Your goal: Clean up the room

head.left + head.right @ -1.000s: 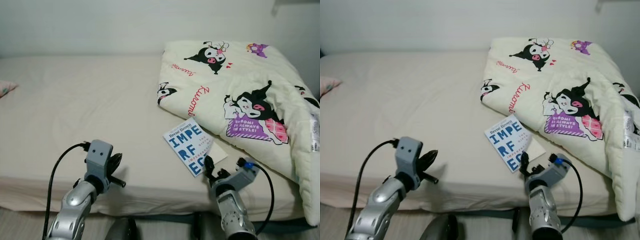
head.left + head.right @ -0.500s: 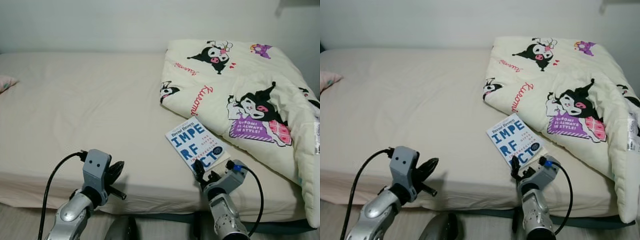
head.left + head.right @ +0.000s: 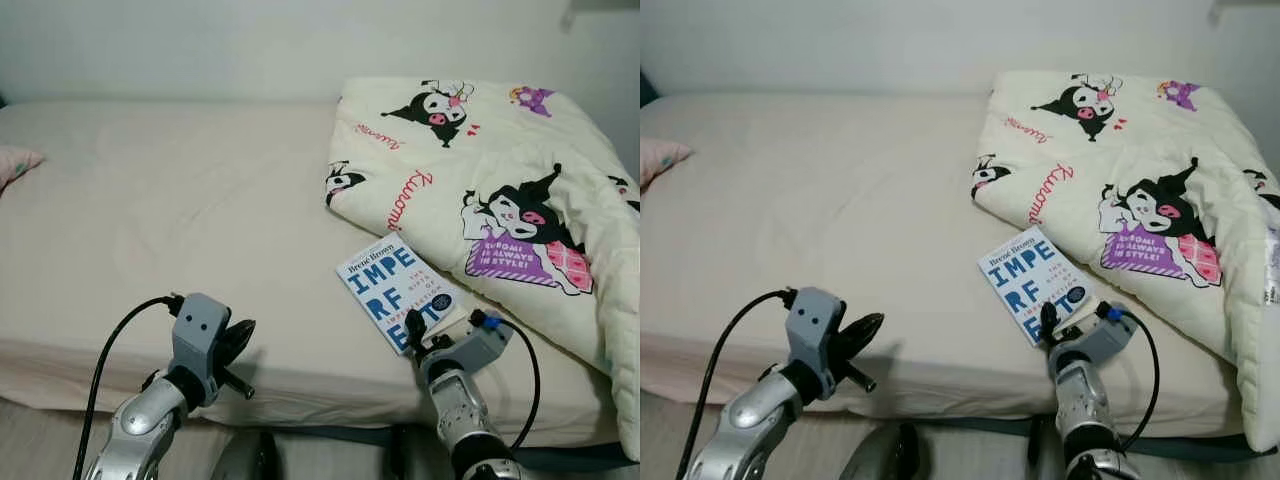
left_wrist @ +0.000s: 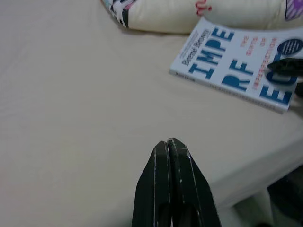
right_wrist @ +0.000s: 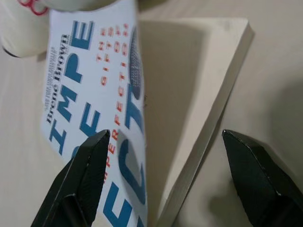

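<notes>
Blue-lettered book [image 3: 399, 294] lies near the bed [image 3: 180, 220] front edge; right hand [image 5: 165, 182] spread wide at its corner, left hand [image 4: 171, 156] closed.

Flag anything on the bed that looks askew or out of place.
A paperback book lies askew near the bed's front edge, its cover lifted off the pages. The open right gripper straddles its corner. The cartoon-print comforter is bunched on the bed's right side, draping over the edge.

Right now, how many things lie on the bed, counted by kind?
Books: 1, the white and blue book
Quilts: 1, the cartoon-print quilt
Pillows: 1, the pink pillow, seen in part at the edge
Total: 3
</notes>
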